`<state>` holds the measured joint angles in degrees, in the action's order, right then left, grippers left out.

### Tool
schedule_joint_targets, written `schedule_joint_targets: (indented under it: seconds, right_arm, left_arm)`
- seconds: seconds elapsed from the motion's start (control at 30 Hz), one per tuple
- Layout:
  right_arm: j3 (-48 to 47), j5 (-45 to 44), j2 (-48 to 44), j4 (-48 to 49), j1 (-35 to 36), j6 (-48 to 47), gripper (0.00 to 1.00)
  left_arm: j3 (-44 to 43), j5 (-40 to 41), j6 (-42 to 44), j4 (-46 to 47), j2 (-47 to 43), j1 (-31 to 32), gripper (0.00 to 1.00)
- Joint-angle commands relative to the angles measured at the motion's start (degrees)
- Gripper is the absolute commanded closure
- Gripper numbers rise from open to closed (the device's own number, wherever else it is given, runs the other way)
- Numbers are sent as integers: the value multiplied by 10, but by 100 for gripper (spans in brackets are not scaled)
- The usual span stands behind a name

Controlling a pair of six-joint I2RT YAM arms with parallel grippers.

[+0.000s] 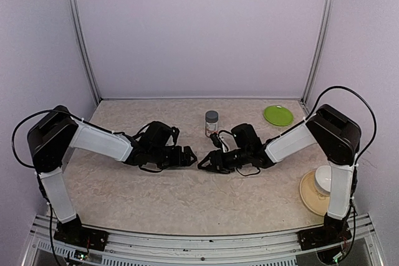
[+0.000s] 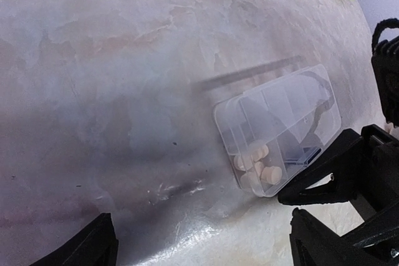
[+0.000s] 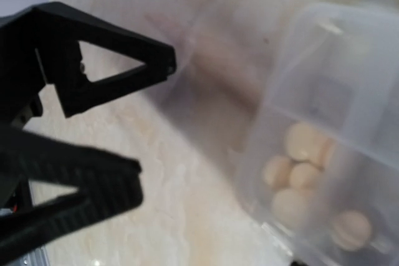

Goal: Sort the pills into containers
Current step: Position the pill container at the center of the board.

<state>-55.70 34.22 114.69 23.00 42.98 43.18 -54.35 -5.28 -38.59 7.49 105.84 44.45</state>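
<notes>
– Left gripper (image 2: 199, 225), foreground: holding anything?
– Nothing. Its fingers stand wide apart over the marbled table (image 2: 93, 91).
– And the pill box (image 2: 280, 101)?
– Mid-table, between the two grippers. Cream pills (image 2: 257, 165) cluster in its end compartment; a small dark piece (image 2: 307, 155) sits in the next. A grey-capped bottle (image 1: 212, 123) stands just beyond.
– Right gripper (image 1: 206, 165)?
– Its open fingers are near the box, not touching it. It grips nothing.
</notes>
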Motion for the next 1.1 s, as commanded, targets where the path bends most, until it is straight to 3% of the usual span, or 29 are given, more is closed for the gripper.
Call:
schedule_joint_targets:
  seconds: [0.0,0.27,0.53,1.07]
  right_arm:
    - [-12,-6,-7,-7,5,-2,39]
    - [9,-41,-115,-99,-6,-78,28]
    - [83,-54,-186,-114,-93,-106,16]
    - [57,-112,-87,-98,-121,-122,12]
  left_arm:
    - [17,20,1,7,-32,-8,6]
    - [34,30,8,5,-57,-13,1]
    - [35,64,32,-15,-96,-15,1]
    - [42,103,50,-44,-176,-40,1]
